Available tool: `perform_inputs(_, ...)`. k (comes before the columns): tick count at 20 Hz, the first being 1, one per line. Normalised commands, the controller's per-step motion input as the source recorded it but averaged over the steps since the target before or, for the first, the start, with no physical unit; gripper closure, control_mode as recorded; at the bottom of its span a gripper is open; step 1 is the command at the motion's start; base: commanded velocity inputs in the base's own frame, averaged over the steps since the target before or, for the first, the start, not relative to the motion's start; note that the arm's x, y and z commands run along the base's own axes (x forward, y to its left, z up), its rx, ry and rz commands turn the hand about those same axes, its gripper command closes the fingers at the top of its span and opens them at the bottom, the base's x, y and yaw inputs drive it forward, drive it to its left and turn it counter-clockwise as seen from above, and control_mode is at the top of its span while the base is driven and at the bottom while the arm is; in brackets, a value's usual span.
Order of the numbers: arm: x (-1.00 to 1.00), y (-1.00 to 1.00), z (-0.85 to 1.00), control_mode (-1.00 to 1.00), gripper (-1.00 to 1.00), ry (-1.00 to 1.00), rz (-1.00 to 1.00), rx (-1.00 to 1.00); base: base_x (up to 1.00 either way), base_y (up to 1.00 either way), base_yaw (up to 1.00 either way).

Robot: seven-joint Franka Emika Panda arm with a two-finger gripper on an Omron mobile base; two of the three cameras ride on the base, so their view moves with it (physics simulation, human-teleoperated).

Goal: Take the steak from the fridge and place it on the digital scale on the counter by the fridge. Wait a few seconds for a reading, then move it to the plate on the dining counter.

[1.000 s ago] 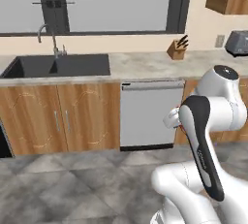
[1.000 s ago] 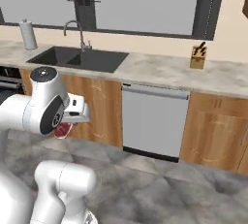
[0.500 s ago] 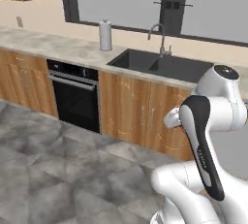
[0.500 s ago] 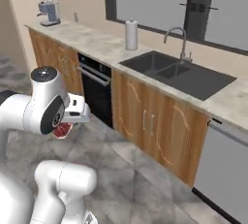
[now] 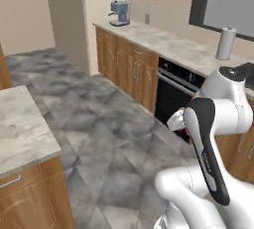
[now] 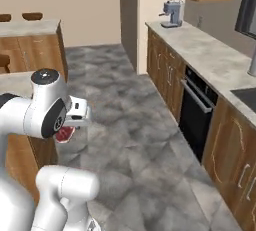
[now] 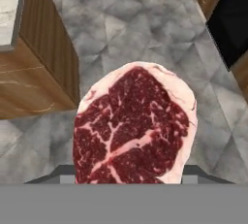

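Compared with the earlier frames, both base views have swung from the sink and dishwasher wall to a run of cabinets with an oven; this is camera motion of the driving base, while the arm keeps the same folded pose and the steak stays at the hand.

Left base view: the white arm rises at 4 o'clock. The built-in black oven (image 5: 174,91) sits at 2 o'clock under a marbled counter (image 5: 168,44); a blue-grey coffee machine (image 5: 119,13) stands at 12 o'clock on its far end, and a paper towel roll (image 5: 225,43) stands upright at 2 o'clock. A second stone top (image 5: 22,124) over wood occupies 9 o'clock. Grey stone floor (image 5: 99,129) lies between them.

Right base view: the steak (image 6: 64,134) shows as a red patch at 9 o'clock, just below the hand and partly hidden by the arm. A wooden counter block (image 6: 31,45) lies at 10 o'clock.

Hand view: the steak (image 7: 134,126) stands broad side to the camera at 6 o'clock, marbled dark red with a pale fat edge, above the floor and in view nearly touching the cabinet corner at 9 o'clock. The gripper (image 7: 131,172) is closed on its lower edge with the jaws fairly wide apart; the fingertips themselves are hidden behind the meat.
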Motion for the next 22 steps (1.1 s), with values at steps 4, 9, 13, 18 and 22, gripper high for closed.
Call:
perform_inputs(4, 0.00, 0.00, 0.00, 1.00, 1.00, 0.00, 0.00, 0.00, 0.52, 0.18, 0.81)
perform_inputs(9, 0.00, 0.00, 0.00, 1.00, 1.00, 0.00, 0.00, 0.00, 0.41, 0.27, 0.60)
perform_inputs(13, 0.00, 0.00, 0.00, 1.00, 1.00, 0.00, 0.00, 0.00, 0.80, -0.53, 0.36)
perform_inputs(18, 0.00, 0.00, 0.00, 1.00, 1.00, 0.00, 0.00, 0.00, 1.00, -1.00, 0.32)
perform_inputs(22, 0.00, 0.00, 0.00, 1.00, 1.00, 0.00, 0.00, 0.00, 1.00, -0.78, 0.54)
